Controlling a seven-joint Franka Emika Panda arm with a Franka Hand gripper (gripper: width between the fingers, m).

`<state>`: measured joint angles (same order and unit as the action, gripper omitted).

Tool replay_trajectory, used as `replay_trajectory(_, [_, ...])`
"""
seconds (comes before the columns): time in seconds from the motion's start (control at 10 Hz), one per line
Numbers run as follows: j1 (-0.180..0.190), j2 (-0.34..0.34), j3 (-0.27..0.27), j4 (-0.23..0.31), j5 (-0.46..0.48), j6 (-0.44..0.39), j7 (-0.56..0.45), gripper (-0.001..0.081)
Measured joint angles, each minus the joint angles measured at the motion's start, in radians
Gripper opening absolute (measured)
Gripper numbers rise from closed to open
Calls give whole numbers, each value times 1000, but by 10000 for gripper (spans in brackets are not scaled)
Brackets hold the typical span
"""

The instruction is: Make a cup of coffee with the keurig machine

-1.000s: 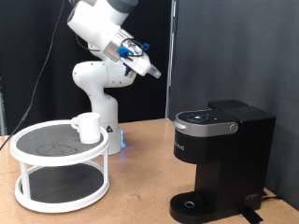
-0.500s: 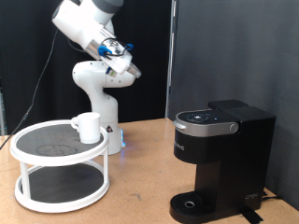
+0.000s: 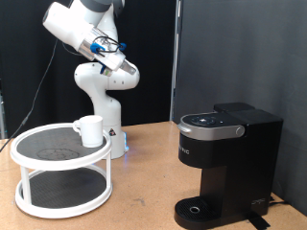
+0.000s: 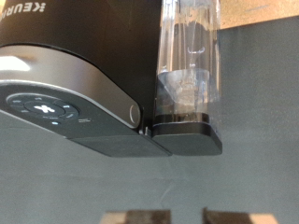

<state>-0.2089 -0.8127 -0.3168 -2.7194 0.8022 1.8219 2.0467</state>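
While the white cup (image 3: 89,129) sits on the top tier of a round two-tier stand (image 3: 59,172) at the exterior view's left, the gripper (image 3: 122,65) hangs high above it, fingers spread, empty. Keurig machine (image 3: 228,163) stands right, lid closed.

Cup (image 3: 90,130) on stand (image 3: 38,182), left of keurig machine (image 3: 225,163)

1. Keurig machine (image 3: 228,153): matt black plastic body; lid trimmed in brushed silver.
2. Water tank (image 4: 190,58): clear glossy plastic.
3. Cup (image 3: 90,129): smooth white glazed ceramic.
4. Two-tier stand (image 3: 61,172): white frame, dark textured shelves.
5. Table (image 3: 144,196): matt wood.
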Motion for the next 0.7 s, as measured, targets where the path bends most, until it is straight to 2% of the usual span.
replay_trajectory(0.2, [-35, -2, -60, 17, -30, -62, 5, 0])
replay_trajectory(0.4, [-67, -1, -123, 51, -124, -140, 2, 0])
replay_trajectory(0.7, [-96, -1, -221, 102, -237, -246, -8, 0])
